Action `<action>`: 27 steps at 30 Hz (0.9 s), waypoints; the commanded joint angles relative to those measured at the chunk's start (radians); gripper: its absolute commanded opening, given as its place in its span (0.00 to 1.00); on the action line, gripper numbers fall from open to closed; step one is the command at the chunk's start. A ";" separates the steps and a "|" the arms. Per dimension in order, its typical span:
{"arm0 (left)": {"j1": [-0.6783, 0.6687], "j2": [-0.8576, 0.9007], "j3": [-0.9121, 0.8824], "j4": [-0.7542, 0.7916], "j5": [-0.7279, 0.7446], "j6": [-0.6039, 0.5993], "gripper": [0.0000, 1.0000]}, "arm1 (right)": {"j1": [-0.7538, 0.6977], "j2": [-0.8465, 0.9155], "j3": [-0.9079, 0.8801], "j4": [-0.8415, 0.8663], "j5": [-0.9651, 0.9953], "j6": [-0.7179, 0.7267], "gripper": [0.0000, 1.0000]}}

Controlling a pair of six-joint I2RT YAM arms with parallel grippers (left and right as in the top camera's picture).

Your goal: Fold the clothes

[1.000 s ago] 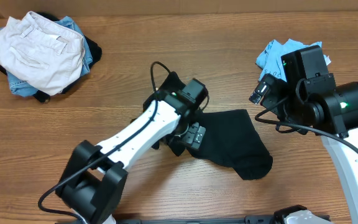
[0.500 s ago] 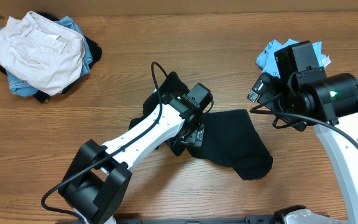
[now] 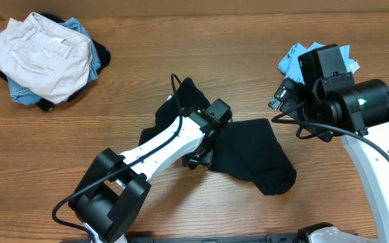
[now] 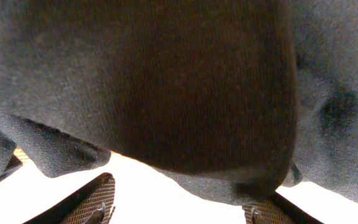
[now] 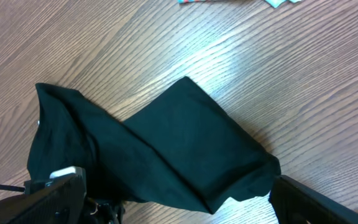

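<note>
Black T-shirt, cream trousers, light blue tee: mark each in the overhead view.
black T-shirt (image 3: 255, 152), overhead view, flat right-hand fabric.
cream trousers (image 3: 42, 57), overhead view, upper middle surface.
light blue tee (image 3: 293, 59), overhead view, exposed left edge.

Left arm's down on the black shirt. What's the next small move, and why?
Probably close the left gripper on the black T-shirt: its jaws stand apart with bunched fabric right at them, while the right gripper hangs open above the shirt, holding nothing.
</note>
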State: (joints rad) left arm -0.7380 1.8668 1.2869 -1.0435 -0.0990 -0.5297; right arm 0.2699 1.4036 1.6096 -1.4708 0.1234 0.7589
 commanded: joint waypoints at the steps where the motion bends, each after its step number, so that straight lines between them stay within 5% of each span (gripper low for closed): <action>1: -0.003 0.013 -0.008 0.014 -0.013 -0.018 0.59 | -0.003 0.002 0.007 0.003 0.014 0.001 1.00; 9: -0.057 0.013 -0.010 0.035 -0.041 0.045 0.65 | -0.003 0.002 0.007 0.011 0.014 0.001 1.00; 15: -0.057 0.063 -0.010 0.048 -0.053 0.047 0.55 | -0.003 0.002 0.007 0.009 0.014 0.001 1.00; 16: -0.057 0.082 -0.010 0.047 -0.053 0.047 0.51 | -0.003 0.002 0.007 0.006 0.014 0.001 1.00; 20: -0.057 0.107 -0.007 0.042 -0.053 0.047 0.04 | -0.003 0.002 0.007 0.004 0.014 0.001 1.00; 27: -0.053 0.079 0.294 -0.179 -0.058 0.047 0.04 | -0.003 0.002 0.007 0.003 0.014 0.001 1.00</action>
State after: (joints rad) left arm -0.7925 1.9690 1.4693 -1.1942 -0.1398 -0.4873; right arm 0.2699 1.4036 1.6096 -1.4685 0.1226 0.7589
